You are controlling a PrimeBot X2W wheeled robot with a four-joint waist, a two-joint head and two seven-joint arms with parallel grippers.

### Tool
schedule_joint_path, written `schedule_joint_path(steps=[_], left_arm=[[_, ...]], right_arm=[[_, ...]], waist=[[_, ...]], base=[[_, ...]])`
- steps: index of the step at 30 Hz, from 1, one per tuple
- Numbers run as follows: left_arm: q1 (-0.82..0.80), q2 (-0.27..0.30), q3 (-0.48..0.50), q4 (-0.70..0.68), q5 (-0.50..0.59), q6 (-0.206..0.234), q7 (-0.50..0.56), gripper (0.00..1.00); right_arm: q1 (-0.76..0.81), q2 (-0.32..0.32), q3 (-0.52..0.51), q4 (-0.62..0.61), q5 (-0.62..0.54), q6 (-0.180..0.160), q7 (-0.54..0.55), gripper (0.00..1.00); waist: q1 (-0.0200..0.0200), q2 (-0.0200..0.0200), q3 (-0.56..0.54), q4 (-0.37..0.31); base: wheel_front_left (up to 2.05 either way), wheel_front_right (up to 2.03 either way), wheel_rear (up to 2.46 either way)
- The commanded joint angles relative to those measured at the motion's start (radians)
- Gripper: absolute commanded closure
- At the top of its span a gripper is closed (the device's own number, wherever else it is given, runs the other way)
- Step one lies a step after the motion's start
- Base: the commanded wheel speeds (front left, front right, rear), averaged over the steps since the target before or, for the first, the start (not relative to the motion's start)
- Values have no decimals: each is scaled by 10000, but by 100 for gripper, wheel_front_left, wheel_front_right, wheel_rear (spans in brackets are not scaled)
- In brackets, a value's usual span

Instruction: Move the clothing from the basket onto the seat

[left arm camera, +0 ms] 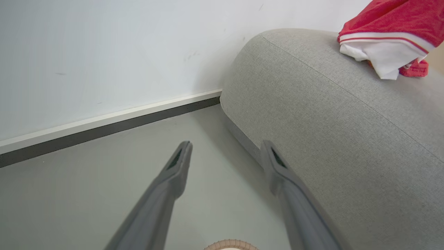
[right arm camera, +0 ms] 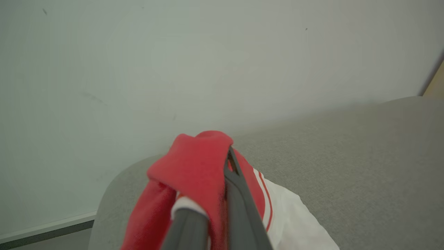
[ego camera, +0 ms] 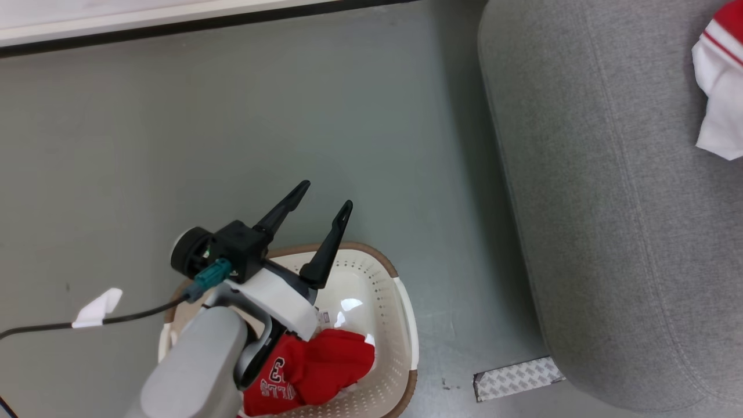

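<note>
Softly rounded fabric sofa (ego camera: 609, 203), perforated plastic basket (ego camera: 403, 325).
Red clothing (ego camera: 325, 363) is crumpled in the near basket by the splayed left gripper (ego camera: 326, 194); a striped piece (right arm camera: 194, 166) is clamped over the sofa by the right gripper (right arm camera: 227, 156).

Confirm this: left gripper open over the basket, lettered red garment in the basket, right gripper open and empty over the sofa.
Wrong on the right gripper: the right wrist view shows it shut on the red and white garment, over the sofa. The rest holds: left gripper open over the basket, lettered red garment in it.
</note>
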Motion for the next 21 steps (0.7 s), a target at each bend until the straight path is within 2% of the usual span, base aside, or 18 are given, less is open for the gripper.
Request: schedule_joint_path(steps=[1, 6, 11, 12, 14, 15, 16, 21], left_arm=[[-96, 55, 43, -17, 103, 9, -5, 0], [-32, 0, 91, 74, 37, 4, -5, 0], [76, -82, 172, 143, -35, -3, -5, 0], [117, -95, 192, 165, -43, -4, -5, 0], [175, -120, 218, 186, -62, -5, -5, 0], [213, -129, 239, 200, -75, -7, -5, 0], [243, -143, 262, 223, -87, -9, -5, 0], [519, -264, 395, 364, -172, -19, -5, 0]], right_arm=[[-178, -208, 288, 396, 144, 28, 174, 100], [-146, -442, 1529, 1431, 444, 28, 1373, 100], [-205, -654, 2375, 1949, 916, 28, 2394, 100], [-229, -698, 2518, 1992, 956, 28, 2485, 96], [-284, -795, 2738, 2082, 1041, 28, 2552, 60], [-305, -814, 2840, 2111, 1053, 28, 2554, 21], [-330, -828, 2978, 2143, 1070, 28, 2591, 0], [-284, -989, 3723, 2194, 1094, 28, 3012, 0]], waist=[[-2, 1, 77, 85], [-2, 1, -50, 163], [-2, 1, -283, 196], [-2, 1, -346, 191], [-2, 1, -453, 185], [-2, 1, -523, 176], [-2, 1, -595, 167], [-2, 1, -1239, 98]], base=[[0, 0, 0], [0, 0, 0], [0, 0, 0], [0, 0, 0], [0, 0, 0], [0, 0, 0], [0, 0, 0], [0, 0, 0]])
